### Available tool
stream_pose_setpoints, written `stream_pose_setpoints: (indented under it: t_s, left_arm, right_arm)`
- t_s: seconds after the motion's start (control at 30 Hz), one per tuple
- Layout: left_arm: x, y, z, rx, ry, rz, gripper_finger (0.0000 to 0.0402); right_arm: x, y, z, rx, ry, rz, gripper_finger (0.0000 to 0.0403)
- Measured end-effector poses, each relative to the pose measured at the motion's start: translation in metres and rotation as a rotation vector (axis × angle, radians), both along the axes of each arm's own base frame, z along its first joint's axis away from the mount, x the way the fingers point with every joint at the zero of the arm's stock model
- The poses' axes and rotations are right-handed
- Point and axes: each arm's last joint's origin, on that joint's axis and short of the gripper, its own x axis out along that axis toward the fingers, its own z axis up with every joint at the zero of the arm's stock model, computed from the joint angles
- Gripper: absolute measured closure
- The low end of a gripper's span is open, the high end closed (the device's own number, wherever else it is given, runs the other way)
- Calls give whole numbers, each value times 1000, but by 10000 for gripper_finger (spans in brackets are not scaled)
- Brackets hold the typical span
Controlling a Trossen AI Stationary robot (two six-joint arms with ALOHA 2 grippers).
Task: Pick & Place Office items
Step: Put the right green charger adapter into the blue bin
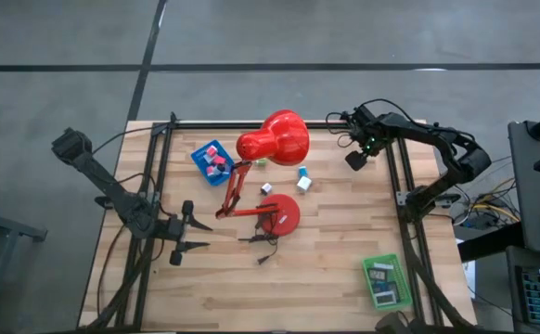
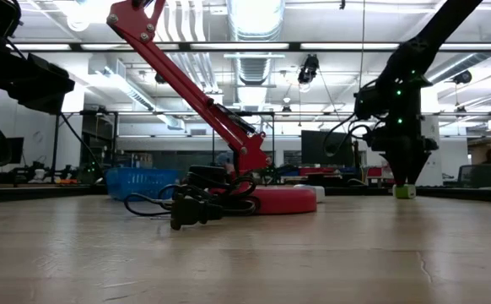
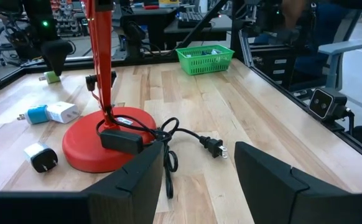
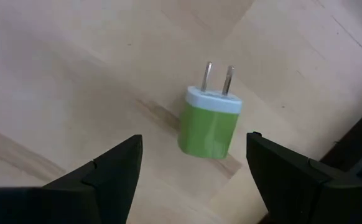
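Note:
A green charger block point(image 4: 209, 127) with a white cap and two metal prongs lies on its side on the wooden table near the far right corner. My right gripper point(image 4: 193, 138) hangs above it, pointing down and open, one finger on either side without touching it; the low view shows the gripper point(image 2: 401, 165) just over the block point(image 2: 404, 192). A teal and a white block point(image 3: 47, 113) and a white-and-black one point(image 3: 41, 157) lie by the lamp's base point(image 3: 106, 140). My left gripper point(image 1: 191, 234) waits open at the table's left.
The red desk lamp point(image 1: 272, 139) stands mid-table, its black cord and plug point(image 3: 213, 148) trailing toward the near side. A blue tray point(image 1: 212, 160) holding pink pieces sits at the far left, and a green tray point(image 1: 386, 281) sits at the near right. Black frame rails run along both table sides.

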Motion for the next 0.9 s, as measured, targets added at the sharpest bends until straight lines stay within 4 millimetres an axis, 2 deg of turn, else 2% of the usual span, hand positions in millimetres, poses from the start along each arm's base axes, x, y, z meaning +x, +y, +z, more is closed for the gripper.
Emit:
stream_pose_setpoints:
  t_s: [0.9]
  left_arm:
    - [0,0,0,0,0,0,199]
  right_arm:
    - [-1,-4,-9,11,13,13,147]
